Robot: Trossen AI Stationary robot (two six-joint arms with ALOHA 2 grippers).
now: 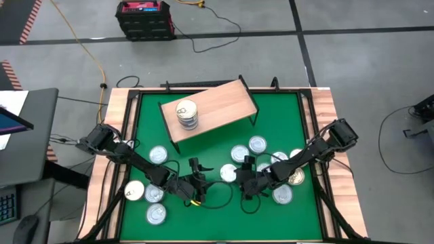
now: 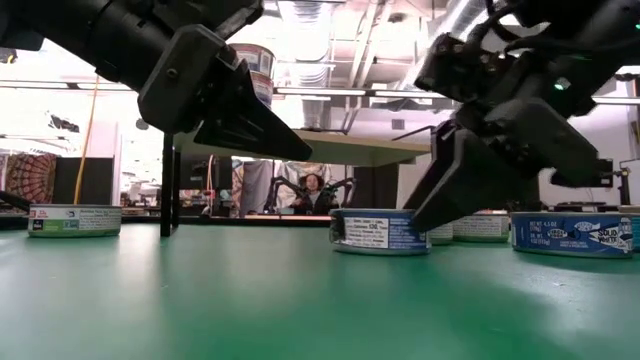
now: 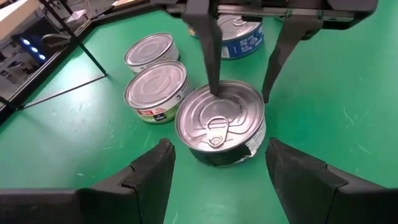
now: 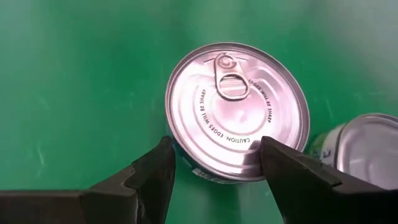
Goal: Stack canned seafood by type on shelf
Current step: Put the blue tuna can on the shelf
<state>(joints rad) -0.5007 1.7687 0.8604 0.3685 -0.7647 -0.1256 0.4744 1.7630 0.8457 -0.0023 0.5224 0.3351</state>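
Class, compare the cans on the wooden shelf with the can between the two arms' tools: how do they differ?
The cans on the shelf are stacked on the shelf; the can between the tools lies singly on the green table. Nothing is near the stack; both tools flank the single can. All are flat round tins.

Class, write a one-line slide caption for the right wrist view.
Right gripper open, fingers either side of a silver pull-tab can on the green table.

Overhead camera looks straight down on the whole green surface. A low camera sits at surface level, facing the room beyond. Both wrist cameras peer close, from opposite sides, at one silver-lidded can at 6 o'clock from the shelf.
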